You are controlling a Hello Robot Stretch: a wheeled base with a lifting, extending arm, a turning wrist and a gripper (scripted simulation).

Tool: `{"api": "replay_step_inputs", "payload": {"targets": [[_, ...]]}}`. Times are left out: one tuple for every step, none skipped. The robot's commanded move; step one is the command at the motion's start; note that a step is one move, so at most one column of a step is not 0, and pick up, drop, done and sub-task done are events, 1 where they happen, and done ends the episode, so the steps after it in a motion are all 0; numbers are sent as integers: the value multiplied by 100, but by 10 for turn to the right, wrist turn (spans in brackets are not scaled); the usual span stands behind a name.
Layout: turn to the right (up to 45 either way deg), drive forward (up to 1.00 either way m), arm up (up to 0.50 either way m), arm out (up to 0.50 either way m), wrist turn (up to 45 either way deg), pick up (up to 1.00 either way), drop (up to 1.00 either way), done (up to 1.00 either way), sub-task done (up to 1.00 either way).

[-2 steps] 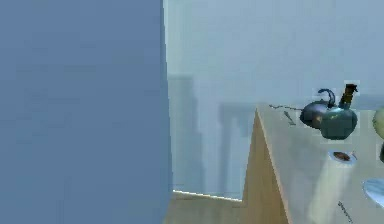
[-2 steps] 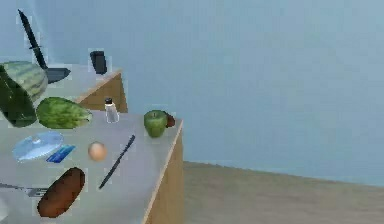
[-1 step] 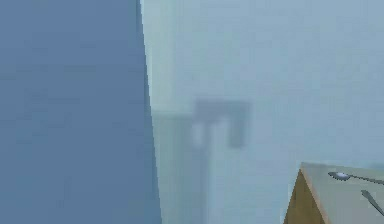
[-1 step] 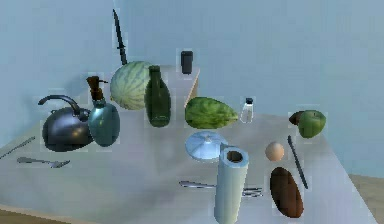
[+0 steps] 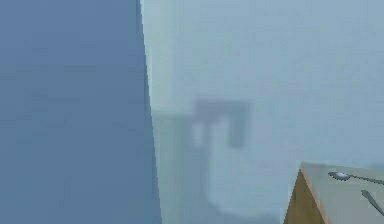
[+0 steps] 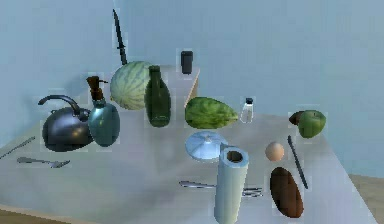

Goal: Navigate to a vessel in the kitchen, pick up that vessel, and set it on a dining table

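Several vessels stand on a pale tabletop point(image 6: 130, 185) in the arm side view. At the left are a dark kettle point(image 6: 65, 125) and a teal soap dispenser. A green bottle point(image 6: 157, 98) stands behind them. A small dark cup point(image 6: 186, 62) sits at the back. A pale blue bowl point(image 6: 206, 146) lies near the middle.
Also on the table are a watermelon point(image 6: 130, 85), an upright knife point(image 6: 119, 38), a green melon point(image 6: 210, 112), a shaker point(image 6: 247, 110), an egg point(image 6: 275, 151), a paper roll point(image 6: 232, 185), a brown loaf point(image 6: 286, 190) and cutlery point(image 6: 40, 160). The forward view has a blue wall point(image 5: 70, 110) and a table corner point(image 5: 305, 200) with a spoon point(image 5: 345, 176).
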Motion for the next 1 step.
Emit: {"api": "replay_step_inputs", "payload": {"targets": [[0, 0, 38, 0, 0, 0, 0, 0, 0]]}}
